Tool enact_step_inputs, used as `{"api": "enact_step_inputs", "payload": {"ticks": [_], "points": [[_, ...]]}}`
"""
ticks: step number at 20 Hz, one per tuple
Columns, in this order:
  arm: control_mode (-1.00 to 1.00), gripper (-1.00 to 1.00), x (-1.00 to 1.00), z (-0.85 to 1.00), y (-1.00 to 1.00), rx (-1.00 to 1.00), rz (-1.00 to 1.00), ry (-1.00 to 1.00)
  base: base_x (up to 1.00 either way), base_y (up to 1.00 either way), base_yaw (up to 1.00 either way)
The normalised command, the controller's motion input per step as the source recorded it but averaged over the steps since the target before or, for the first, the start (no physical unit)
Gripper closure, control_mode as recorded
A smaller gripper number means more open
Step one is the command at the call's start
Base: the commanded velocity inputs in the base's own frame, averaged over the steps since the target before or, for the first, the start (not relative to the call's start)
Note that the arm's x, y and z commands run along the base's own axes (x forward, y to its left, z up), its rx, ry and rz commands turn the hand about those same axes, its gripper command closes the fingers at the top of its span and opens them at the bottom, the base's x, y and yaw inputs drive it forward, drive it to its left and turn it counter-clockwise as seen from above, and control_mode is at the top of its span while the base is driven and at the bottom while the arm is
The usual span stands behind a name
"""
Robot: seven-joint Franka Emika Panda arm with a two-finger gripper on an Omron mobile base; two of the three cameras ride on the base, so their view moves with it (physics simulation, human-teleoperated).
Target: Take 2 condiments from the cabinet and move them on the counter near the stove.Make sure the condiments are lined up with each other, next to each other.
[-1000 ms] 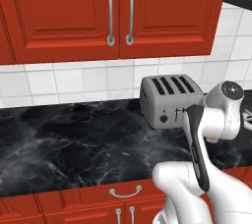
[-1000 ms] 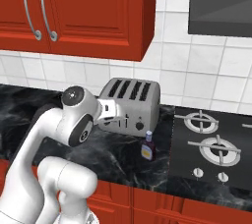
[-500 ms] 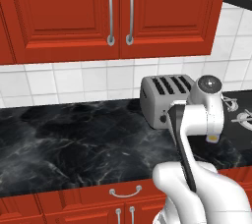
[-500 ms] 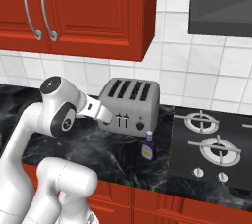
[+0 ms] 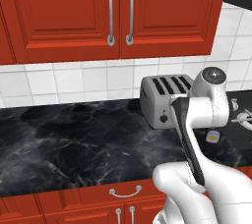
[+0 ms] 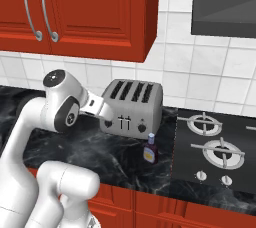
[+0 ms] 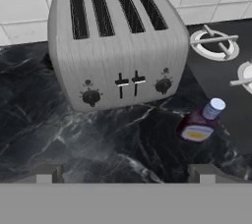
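Looking down the hand view, I see my pincer (image 7: 123,174) spread wide and empty over the counter (image 7: 74,139). A brown bottle (image 7: 199,124) stands between toaster (image 7: 115,46) and stove (image 7: 216,43) (cabinet (image 5: 118,12) doors shut).

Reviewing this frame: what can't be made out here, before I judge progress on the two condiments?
- Cabinet contents: doors shut in both base views.
- Dark brown bottle label text: too small; in the left base view the arm covers only the bottle's upper part.
- Stove: cut by the right edge in the right base view.
- Fingers: just the tips show, at the hand view's bottom.
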Motion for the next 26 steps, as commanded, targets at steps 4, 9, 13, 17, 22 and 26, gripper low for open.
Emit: {"api": "enact_step_inputs", "payload": {"ticks": [4, 9, 13, 17, 22, 26], "points": [[-1.00, -1.00, -0.25, 0.11, 0.03, 0.00, 0.10, -0.06, 0.00, 0.00, 0.00], [-1.00, -1.00, -0.21, 0.06, 0.13, 0.00, 0.19, -0.11, 0.00, 0.00, 0.00], [-1.00, -1.00, -0.31, 0.07, 0.12, 0.00, 0.30, -0.05, 0.00, 0.00, 0.00], [-1.00, -1.00, -0.46, 0.15, 0.07, 0.00, 0.18, -0.02, 0.00, 0.00, 0.00], [-1.00, -1.00, -0.29, 0.20, 0.18, 0.00, 0.02, 0.00, 0.00, 0.00, 0.00], [-1.00, -1.00, -0.12, 0.28, 0.09, 0.00, 0.00, 0.00, 0.00, 0.00, 0.00]]}}
